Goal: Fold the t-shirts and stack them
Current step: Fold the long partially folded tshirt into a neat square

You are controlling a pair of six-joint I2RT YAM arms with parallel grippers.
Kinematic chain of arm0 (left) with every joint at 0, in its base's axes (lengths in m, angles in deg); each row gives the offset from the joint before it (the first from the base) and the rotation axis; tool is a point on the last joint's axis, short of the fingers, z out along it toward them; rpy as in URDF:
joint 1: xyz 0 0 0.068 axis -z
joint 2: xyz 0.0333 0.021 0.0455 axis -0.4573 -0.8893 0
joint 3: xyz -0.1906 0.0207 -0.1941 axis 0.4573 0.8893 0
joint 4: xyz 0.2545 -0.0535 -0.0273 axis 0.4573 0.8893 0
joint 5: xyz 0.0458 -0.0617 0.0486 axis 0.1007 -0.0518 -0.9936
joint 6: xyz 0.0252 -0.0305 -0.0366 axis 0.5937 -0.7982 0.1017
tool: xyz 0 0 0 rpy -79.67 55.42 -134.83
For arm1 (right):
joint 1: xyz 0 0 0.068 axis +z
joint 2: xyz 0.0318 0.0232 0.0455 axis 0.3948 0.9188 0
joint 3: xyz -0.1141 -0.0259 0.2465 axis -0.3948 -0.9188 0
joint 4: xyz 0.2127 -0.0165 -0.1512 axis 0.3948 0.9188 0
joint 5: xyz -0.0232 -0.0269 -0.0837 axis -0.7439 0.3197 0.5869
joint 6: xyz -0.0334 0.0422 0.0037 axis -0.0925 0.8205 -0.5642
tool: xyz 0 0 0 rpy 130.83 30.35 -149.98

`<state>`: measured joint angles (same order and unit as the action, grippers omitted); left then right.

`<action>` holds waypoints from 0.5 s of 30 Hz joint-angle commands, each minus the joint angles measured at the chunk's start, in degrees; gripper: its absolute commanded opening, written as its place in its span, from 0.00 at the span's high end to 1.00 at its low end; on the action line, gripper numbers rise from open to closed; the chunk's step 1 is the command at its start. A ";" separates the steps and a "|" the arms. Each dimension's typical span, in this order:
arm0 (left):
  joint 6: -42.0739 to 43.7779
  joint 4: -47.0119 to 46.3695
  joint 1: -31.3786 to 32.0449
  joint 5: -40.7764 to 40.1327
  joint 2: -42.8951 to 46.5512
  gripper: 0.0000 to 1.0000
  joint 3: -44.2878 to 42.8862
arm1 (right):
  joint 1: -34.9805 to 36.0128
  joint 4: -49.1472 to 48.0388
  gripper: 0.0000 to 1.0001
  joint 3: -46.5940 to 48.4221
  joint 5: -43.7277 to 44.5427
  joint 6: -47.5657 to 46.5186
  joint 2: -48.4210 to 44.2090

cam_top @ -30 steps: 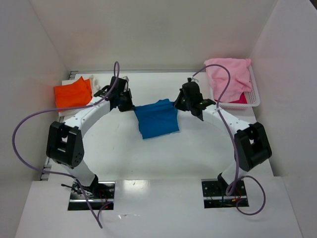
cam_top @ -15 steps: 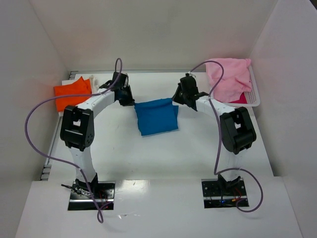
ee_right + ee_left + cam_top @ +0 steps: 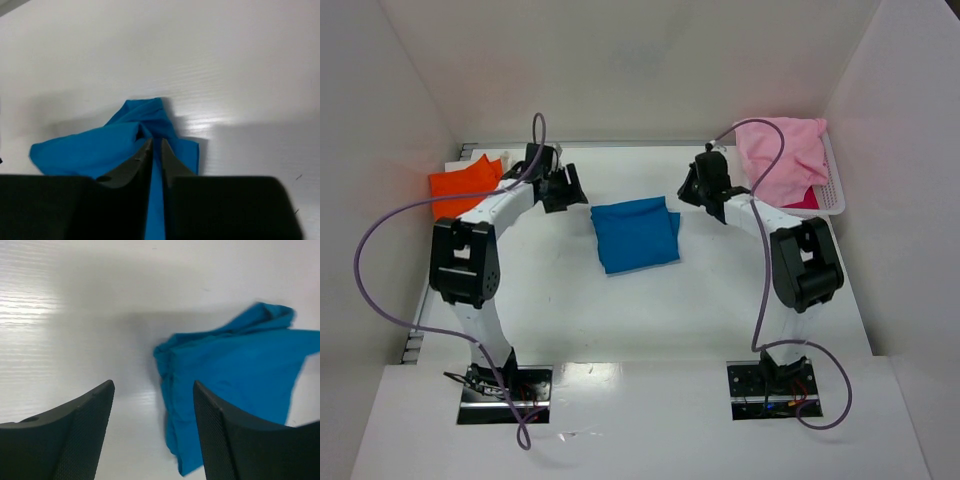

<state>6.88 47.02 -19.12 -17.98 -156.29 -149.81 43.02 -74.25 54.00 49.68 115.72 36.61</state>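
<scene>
The left gripper (image 3: 152, 388) is hanging spread wide beside the folded blue t-shirt (image 3: 635, 233). The right gripper (image 3: 155, 146) is hovering barely parted, pinching nothing.

L wrist view: blue tee (image 3: 235, 385) runs off the right edge and is blurred there. Its lower part sits behind one finger of the left hand (image 3: 153, 385); both fingers are cut by the bottom edge.

R wrist view: right hand (image 3: 156, 142) covers the tee's near part. Can't tell if the tips pinch cloth.

Top view: pink tee (image 3: 780, 150) hides most of the basket (image 3: 832, 205). A darker pink bit (image 3: 804, 200) under it is mostly covered. Small white thing (image 3: 508, 162) by the orange tee (image 3: 465, 190): too small to tell.
</scene>
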 commanded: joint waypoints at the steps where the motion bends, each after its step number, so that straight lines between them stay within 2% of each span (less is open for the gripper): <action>1: 0.68 -5.30 0.34 5.60 6.47 0.29 3.10 | 0.27 -5.37 0.89 -3.18 -2.29 -0.25 -6.80; 2: 0.68 -5.90 0.34 7.13 6.93 0.35 3.50 | 0.27 -6.00 0.95 -4.11 -3.89 -0.25 -7.39; 3: 0.51 -6.51 0.53 8.40 6.94 0.46 3.65 | 0.27 -6.54 1.00 -4.33 -5.87 -0.08 -7.92; 4: -0.17 -7.18 1.40 8.41 6.94 0.66 4.12 | 0.27 -6.77 1.00 -5.12 -8.53 0.45 -8.32; 5: -0.64 -7.19 2.39 8.27 6.75 0.77 4.12 | 0.27 -7.77 1.00 -5.69 -10.19 0.58 -8.32; 8: -2.88 -7.83 3.33 7.02 4.43 0.99 3.60 | 0.27 -8.65 1.00 -6.23 -14.35 1.65 -7.33; 15: -8.30 -9.47 3.33 -1.14 1.98 1.00 7.11 | 1.32 -10.41 1.00 -5.46 -21.00 2.91 -2.21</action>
<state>1.94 39.82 -15.30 -15.05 -153.15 -144.44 43.41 -80.55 48.52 33.34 118.01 32.10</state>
